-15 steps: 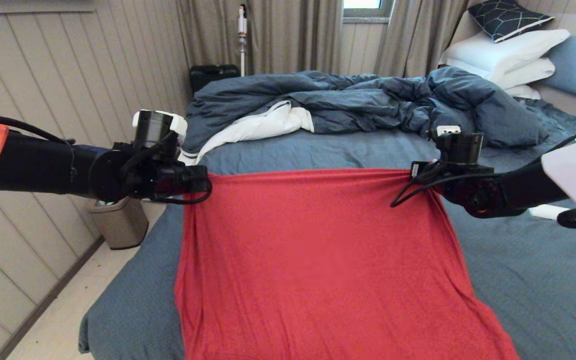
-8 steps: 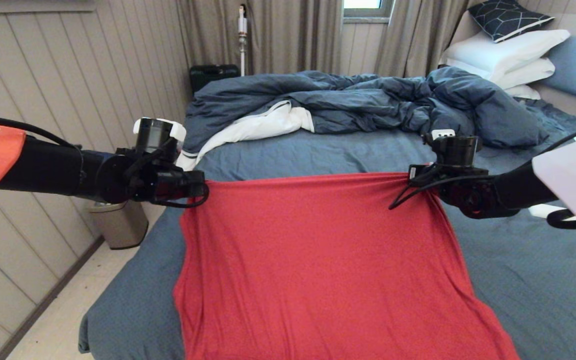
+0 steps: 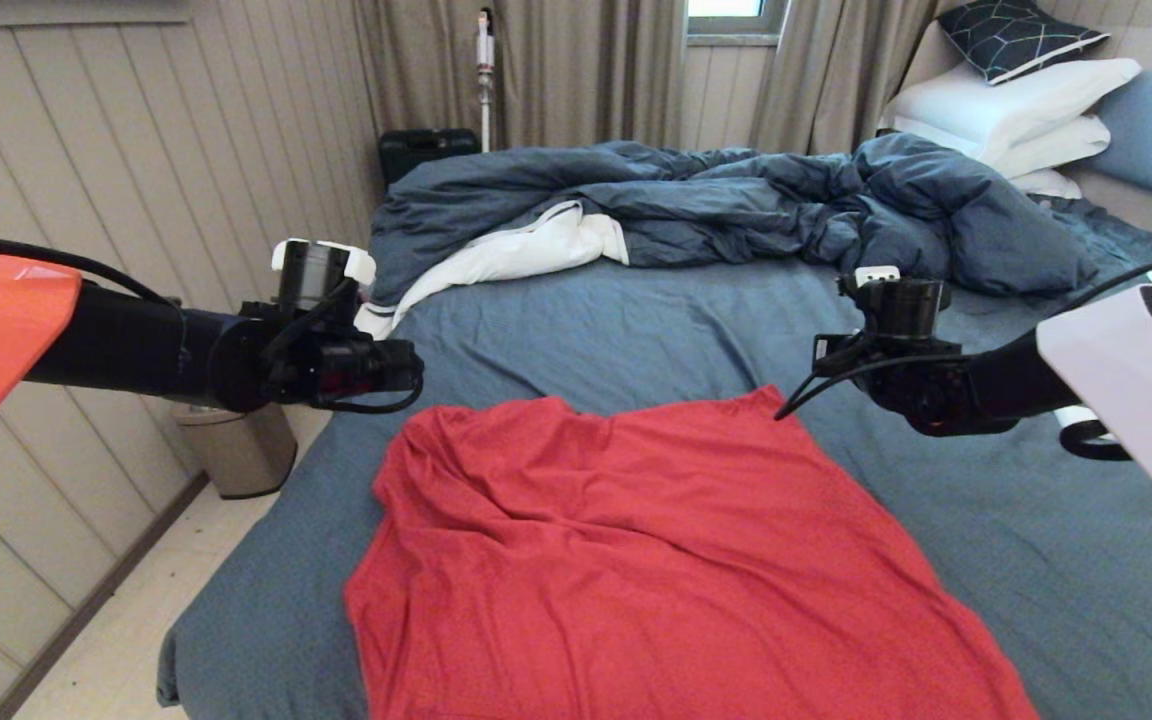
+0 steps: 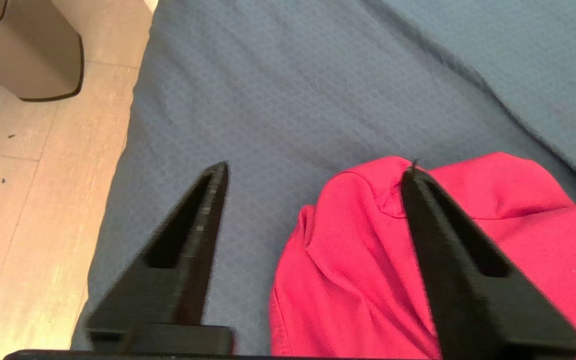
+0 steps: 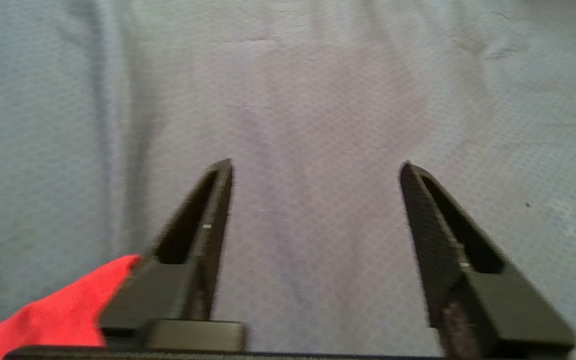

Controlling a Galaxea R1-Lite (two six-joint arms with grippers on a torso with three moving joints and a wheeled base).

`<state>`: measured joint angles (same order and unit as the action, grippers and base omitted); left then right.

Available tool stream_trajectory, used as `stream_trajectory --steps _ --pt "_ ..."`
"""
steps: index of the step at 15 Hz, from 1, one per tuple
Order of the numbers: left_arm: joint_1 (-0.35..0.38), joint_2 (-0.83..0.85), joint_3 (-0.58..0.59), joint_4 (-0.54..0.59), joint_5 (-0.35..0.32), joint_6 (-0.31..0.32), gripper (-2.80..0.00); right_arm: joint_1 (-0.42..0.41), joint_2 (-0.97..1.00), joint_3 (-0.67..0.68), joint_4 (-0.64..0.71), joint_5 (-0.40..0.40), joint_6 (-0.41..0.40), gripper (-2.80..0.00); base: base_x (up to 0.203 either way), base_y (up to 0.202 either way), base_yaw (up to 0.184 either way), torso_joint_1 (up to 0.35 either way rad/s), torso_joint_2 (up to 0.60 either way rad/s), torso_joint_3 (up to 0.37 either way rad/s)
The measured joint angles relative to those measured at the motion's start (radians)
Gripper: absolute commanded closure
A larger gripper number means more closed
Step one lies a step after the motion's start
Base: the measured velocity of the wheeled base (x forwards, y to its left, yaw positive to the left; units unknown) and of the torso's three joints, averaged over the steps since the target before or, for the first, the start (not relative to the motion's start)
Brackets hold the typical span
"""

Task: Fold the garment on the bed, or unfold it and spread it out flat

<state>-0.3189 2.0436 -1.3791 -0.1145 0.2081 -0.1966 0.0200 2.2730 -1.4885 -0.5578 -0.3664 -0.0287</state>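
garment (image 3: 656, 560): thin red knit, soft, no print visible on the upper side. lies on the bed (image 3: 636, 320), on the slate-blue sheet with its fine honeycomb weave. near part spread fairly flat with long shallow creases; far edge slack and puckered, bunched into a rounded fold at the far left corner, running to a point at the far right corner.

left tool (image 4: 313, 167): two black tapering wedge-shaped fingers (image 4: 203, 210), spread wide, holding nothing. it hangs above the garment's far left corner; in the left wrist view one finger overlaps the red cloth, the other the bare sheet. whether any finger touches the cloth cannot be told.

right tool (image 5: 315, 165): same black wedge fingers, spread wide, empty. only bare sheet between them; a tip of red cloth shows beside one finger's base. in the head view it sits just beyond the garment's far right corner.

far side of bed: rumpled dark blue duvet (image 3: 716, 200), white lining turned out at one spot. white pillows (image 3: 1016, 110) stacked at the far right.

beige waste bin (image 3: 236, 445) on the floor beside the bed, left side; contents not visible.
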Motion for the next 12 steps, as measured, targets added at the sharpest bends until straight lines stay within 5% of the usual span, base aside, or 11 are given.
stream_trajectory --steps 4,5,6,7,12 --pt "0.011 -0.05 0.001 0.042 0.005 0.0 -2.8 0.004 -0.052 0.015 0.046 0.0 0.003 -2.8 0.0 0.0 0.0 0.0 0.0 0.0" --pt "0.019 -0.073 0.002 0.072 0.004 0.0 0.0 0.003 -0.075 0.023 0.079 0.002 0.009 -2.8 0.0 0.0 0.0 0.0 0.0 0.0" --pt "0.028 -0.101 0.003 0.12 0.004 -0.003 0.0 0.003 -0.099 0.037 0.122 0.002 0.021 -0.32 0.0 0.0 0.0 0.0 0.0 0.0" --pt "0.036 -0.127 0.006 0.175 0.004 -0.009 0.0 0.002 -0.121 0.062 0.149 0.003 0.027 0.0 0.0 0.0 0.0 0.0 0.0 0.0" --pt "0.054 -0.264 0.037 0.43 -0.011 -0.088 0.0 -0.001 -0.279 0.269 0.227 0.078 0.066 0.0 0.0 0.0 0.0 0.0 0.0 0.0"
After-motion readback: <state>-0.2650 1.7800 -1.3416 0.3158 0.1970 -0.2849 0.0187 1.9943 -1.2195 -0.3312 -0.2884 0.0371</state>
